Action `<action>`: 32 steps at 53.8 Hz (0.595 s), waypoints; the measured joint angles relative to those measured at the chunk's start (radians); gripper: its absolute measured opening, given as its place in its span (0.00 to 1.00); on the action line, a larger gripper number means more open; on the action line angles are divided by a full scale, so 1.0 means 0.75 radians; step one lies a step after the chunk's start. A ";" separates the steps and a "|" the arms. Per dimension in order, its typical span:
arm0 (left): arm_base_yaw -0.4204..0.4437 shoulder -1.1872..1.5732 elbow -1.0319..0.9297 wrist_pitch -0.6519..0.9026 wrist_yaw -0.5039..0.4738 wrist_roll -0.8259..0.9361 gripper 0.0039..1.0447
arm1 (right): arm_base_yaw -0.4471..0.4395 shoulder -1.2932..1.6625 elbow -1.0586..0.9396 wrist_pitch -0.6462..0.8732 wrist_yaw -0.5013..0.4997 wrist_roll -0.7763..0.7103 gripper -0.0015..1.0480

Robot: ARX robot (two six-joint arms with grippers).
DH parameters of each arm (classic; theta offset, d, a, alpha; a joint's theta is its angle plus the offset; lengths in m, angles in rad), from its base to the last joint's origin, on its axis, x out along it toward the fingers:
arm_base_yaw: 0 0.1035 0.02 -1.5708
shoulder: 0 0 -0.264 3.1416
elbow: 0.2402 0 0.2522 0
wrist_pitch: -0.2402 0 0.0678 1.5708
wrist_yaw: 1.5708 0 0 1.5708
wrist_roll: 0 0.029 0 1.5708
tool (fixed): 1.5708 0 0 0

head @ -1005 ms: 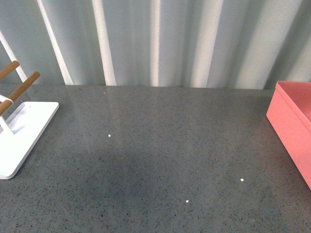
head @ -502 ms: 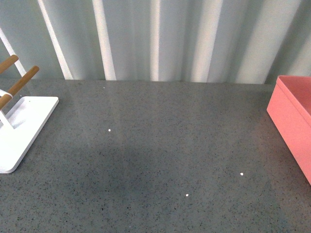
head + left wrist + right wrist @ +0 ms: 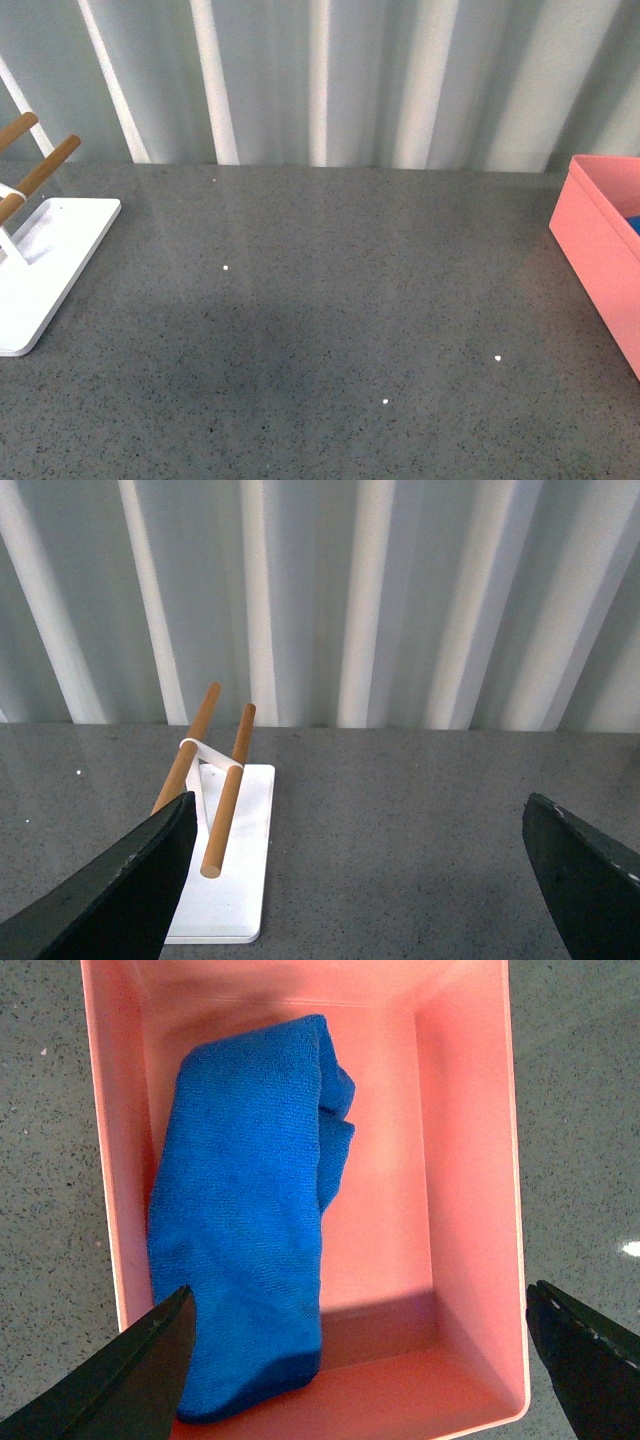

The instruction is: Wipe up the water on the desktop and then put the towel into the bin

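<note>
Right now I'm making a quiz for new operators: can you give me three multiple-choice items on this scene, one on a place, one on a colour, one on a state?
1. Where is the towel?
A. Draped on the rack
B. Lying inside the bin
C. Spread on the desktop

2. What colour is the bin?
A. Salmon pink
B. White
C. Green

3. How are the right gripper fingers?
A. Shut on the towel
B. Shut on the bin rim
C. Open, holding nothing

Answers: 1 B, the right wrist view shows the blue cloth resting on the bin floor, along one wall. 2 A, its walls and floor are pink in both the front and right wrist views. 3 C, the two dark fingers stand far apart at the frame's corners with the towel lying free between them.
</note>
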 joint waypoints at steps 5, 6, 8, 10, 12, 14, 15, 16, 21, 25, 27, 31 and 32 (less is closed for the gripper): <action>0.000 0.000 0.000 0.000 0.000 0.000 0.94 | 0.000 0.000 0.000 0.000 -0.001 0.001 0.93; 0.000 0.000 0.000 0.000 0.000 0.000 0.94 | 0.000 0.000 0.000 0.000 -0.001 0.001 0.93; 0.000 0.000 0.000 0.000 0.000 0.000 0.94 | 0.000 0.000 0.000 0.000 -0.001 0.001 0.93; 0.000 0.000 0.000 0.000 0.000 0.000 0.94 | 0.000 0.000 0.000 0.000 -0.001 0.001 0.93; 0.000 0.000 0.000 0.000 0.000 0.000 0.94 | 0.000 0.000 0.000 0.000 0.000 0.001 0.93; 0.000 0.000 0.000 0.000 0.001 0.000 0.94 | 0.000 0.000 0.000 0.000 -0.001 0.001 0.93; 0.000 0.000 0.000 0.000 0.000 0.000 0.94 | 0.000 0.000 0.000 0.000 -0.001 0.001 0.93; 0.000 0.000 0.000 0.000 0.000 0.000 0.94 | 0.000 0.000 0.000 0.000 0.000 0.001 0.93; 0.000 0.000 0.000 0.000 0.000 0.000 0.94 | 0.000 0.000 0.000 0.000 0.000 0.001 0.93; 0.000 0.000 0.000 0.000 0.001 0.000 0.94 | -0.015 -0.074 -0.228 0.477 -0.273 0.107 0.83; 0.000 0.000 0.000 0.000 -0.005 0.000 0.94 | -0.014 -0.136 -0.444 0.854 -0.422 0.169 0.75; 0.000 0.000 0.000 0.000 0.000 0.000 0.94 | 0.018 -0.232 -0.808 1.580 -0.476 0.225 0.58; 0.000 -0.001 0.000 0.000 0.001 0.000 0.94 | 0.025 -0.250 -0.859 1.702 -0.472 0.229 0.55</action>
